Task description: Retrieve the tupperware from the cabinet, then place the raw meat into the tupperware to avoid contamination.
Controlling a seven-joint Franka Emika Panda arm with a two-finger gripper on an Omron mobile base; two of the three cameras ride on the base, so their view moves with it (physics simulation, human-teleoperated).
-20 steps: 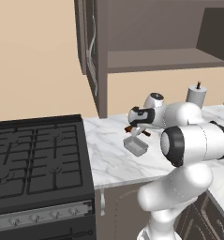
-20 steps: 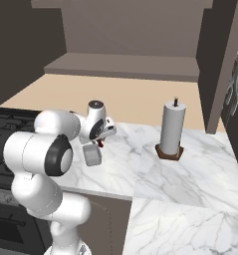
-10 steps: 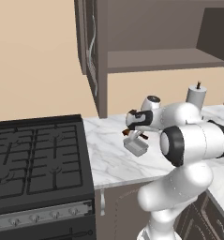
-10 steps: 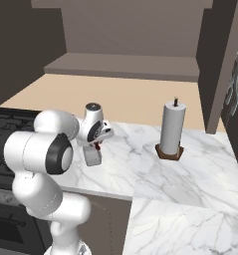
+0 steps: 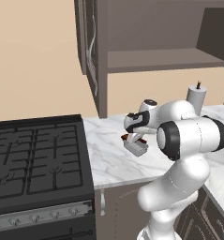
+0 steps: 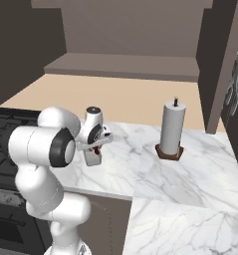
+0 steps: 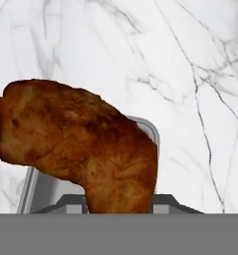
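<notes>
At the left of the left base view sits a black gas stove (image 5: 36, 159) with grated burners, butted against the white marble tabletop (image 5: 108, 154) that runs off to the right. Above the seam, in the upper middle of that frame, hangs the dark grey-brown wall cabinet (image 5: 155, 58), its panelled door (image 5: 89, 47) with a long curved silver handle swung open and its inner shelf bare.

Near the middle of the same frame the white arm reaches forward and down, and its hand (image 5: 132, 138) hangs low over the tabletop. The hand is closed on the small reddish-brown raw meat (image 5: 128, 138), which shows as a dark red spot at its tip. Just under it lies the small shallow translucent grey-white tupperware (image 5: 136, 147), resting on the marble and tilted a little in the frame.

In the hand view the meat (image 7: 85, 154) fills the centre, thick end to the upper left and narrow end down at the bottom edge where the fingertips grip it; behind it the rim of the tupperware (image 7: 149, 130) peeks out against the marble. Whether the meat touches the container I cannot tell.

At the right of the left base view, behind the arm, stands a tall white paper towel roll (image 5: 196, 97); in the right base view it (image 6: 172, 128) stands on a dark brown base, well apart from the hand (image 6: 94, 149).
</notes>
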